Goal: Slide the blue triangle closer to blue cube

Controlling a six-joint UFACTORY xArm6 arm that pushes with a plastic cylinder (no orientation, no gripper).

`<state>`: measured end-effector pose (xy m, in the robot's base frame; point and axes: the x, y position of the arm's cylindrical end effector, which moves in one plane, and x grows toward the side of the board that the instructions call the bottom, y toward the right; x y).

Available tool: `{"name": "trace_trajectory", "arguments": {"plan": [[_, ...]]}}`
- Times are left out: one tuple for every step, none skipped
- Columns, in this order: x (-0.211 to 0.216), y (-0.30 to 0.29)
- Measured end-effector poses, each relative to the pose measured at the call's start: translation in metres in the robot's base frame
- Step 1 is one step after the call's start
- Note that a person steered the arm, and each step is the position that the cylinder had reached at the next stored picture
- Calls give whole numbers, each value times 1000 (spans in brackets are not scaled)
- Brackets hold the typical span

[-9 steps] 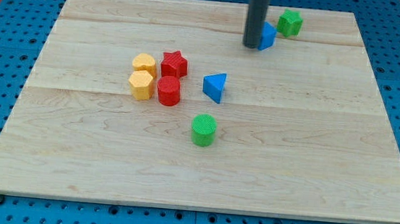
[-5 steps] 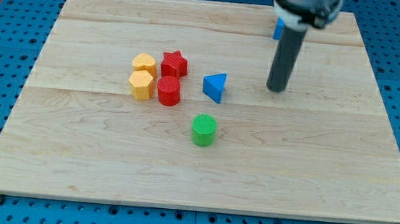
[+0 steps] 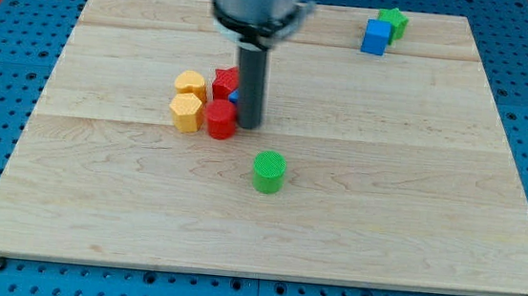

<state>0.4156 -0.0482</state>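
My tip (image 3: pixel 248 125) rests on the board just right of the red cylinder (image 3: pixel 219 119) and below the red star (image 3: pixel 225 81). The rod hides almost all of the blue triangle; only a small blue sliver (image 3: pixel 234 97) shows at the rod's left edge, against the red star. The blue cube (image 3: pixel 377 37) sits near the view's top right, touching the green block (image 3: pixel 393 22) behind it. The triangle lies far to the left of and below the blue cube.
Two yellow blocks (image 3: pixel 188 100) sit left of the red cylinder and the red star. A green cylinder (image 3: pixel 269 171) stands below my tip, near the board's middle. The wooden board (image 3: pixel 432 201) lies on a blue pegboard.
My tip swept from beside the blue cube down and then left across the board. The blue triangle was pushed left, from the open board into the red blocks. The blue cube now shows in full.
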Motion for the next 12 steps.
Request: {"name": "trace_trajectory", "arguments": {"plan": [[-38,8],[-53,65],[-67,119],[-101,111],[-52,110],[-48,80],[-95,75],[-138,109],[-114,88],[-76,89],[-90,55],[-126,38]]}}
